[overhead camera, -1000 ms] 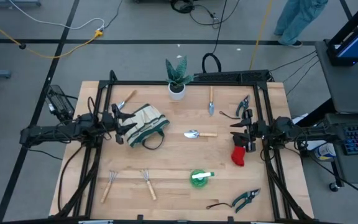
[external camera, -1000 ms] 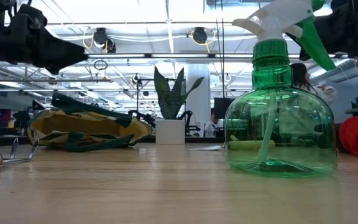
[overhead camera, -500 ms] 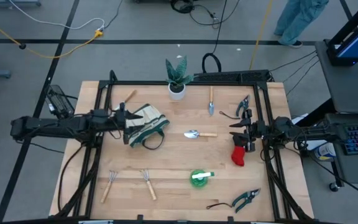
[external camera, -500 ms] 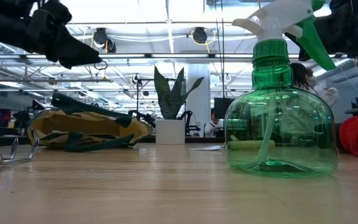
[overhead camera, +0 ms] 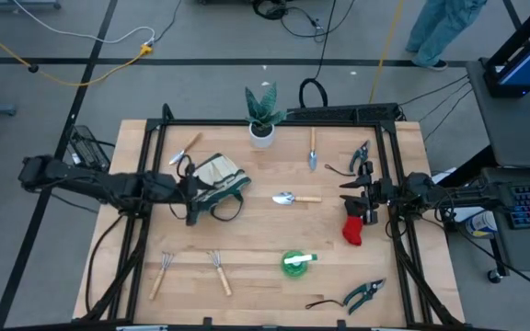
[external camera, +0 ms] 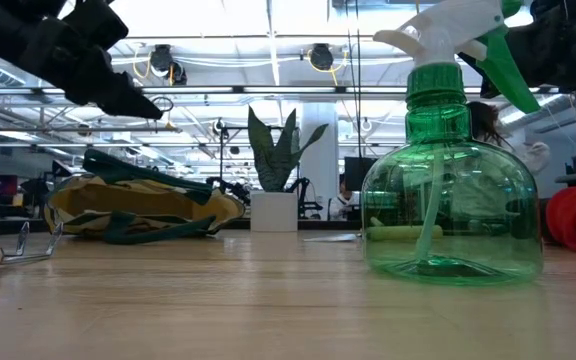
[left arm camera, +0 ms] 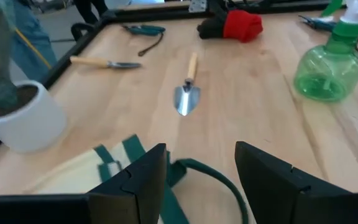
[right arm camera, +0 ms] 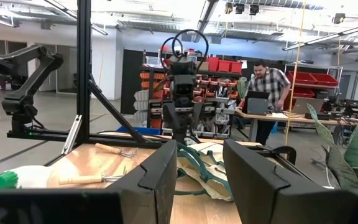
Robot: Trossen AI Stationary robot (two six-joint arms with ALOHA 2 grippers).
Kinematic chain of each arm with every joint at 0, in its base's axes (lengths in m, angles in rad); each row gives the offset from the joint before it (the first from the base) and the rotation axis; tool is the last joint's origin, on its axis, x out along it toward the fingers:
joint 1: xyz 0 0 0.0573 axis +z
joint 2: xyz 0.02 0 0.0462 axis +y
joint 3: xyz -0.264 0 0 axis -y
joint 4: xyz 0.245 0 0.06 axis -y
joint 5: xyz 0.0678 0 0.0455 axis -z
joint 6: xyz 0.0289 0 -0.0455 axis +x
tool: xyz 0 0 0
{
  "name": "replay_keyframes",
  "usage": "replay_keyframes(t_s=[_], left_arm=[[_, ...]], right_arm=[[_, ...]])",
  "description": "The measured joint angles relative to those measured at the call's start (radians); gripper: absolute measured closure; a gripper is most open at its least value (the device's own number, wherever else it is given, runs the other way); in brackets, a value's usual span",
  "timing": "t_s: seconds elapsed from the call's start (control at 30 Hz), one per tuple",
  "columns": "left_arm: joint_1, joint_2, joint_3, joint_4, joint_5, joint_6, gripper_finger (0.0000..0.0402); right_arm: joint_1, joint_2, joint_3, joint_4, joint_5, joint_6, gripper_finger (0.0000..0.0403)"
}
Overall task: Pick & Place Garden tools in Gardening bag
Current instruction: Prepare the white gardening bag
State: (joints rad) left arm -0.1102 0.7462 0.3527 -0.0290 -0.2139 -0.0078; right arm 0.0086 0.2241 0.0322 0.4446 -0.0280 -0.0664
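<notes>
The cream gardening bag (overhead camera: 217,182) with green trim lies on its side at the table's left middle; it also shows in the low view (external camera: 138,208). My left gripper (overhead camera: 191,200) hangs open over the bag's near left edge, tipped down, clear above it (external camera: 140,100). In the left wrist view the open fingers (left arm camera: 197,177) stand on either side of the bag's green loop handle (left arm camera: 219,177) without touching it. My right gripper (overhead camera: 349,195) waits open at the right, just beyond the red-black glove (overhead camera: 353,230).
A trowel (overhead camera: 294,198) lies right of the bag. A potted plant (overhead camera: 263,118) stands at the far edge. Hand tools (overhead camera: 312,147) (overhead camera: 187,147) and shears (overhead camera: 359,156) lie at the far side. Two rakes (overhead camera: 162,273) (overhead camera: 219,271), a green spray bottle (overhead camera: 294,262) and shears (overhead camera: 362,296) lie near.
My left gripper has gone toward the table's right edge and a little toward the near edge, coming over the bag, and it has tipped its fingers downward. The bag has stayed where it was.
</notes>
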Motion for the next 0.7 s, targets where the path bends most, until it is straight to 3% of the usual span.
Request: replay_keyframes(t_s=[0.33,0.7], left_arm=[[-0.134,0.111,0.000,0.002,-0.202,-0.055,0.0204],[-0.180,0.324,0.000,0.025,-0.409,-0.075,0.0221]], right_arm=[[0.000,0.000,0.000,-0.001,0.000,-0.001,0.0277],[0.000,0.000,0.000,-0.011,0.000,-0.002,0.0277]])
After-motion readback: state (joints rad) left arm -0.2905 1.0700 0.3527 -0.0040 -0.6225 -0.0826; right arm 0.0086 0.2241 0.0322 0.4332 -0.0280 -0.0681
